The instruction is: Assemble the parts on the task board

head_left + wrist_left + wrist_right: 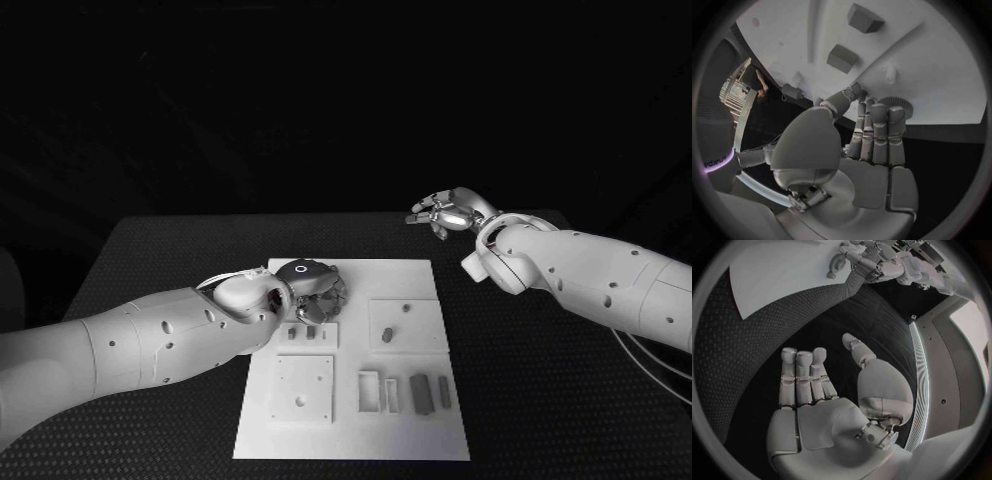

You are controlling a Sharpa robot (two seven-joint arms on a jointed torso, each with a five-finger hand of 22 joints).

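Your arms: smooth white shells, small dark holes | left hand (296, 288): silver, segmented fingers, round black cap with a white ring | right hand (450, 213): silver, jointed | thin cables hang under your right forearm

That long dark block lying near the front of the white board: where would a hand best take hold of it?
Probably across the two long sides of the long dark block, near its middle, coming down from above. It lies flat on the task board with parts close on either side, so fingers fit best from the top.
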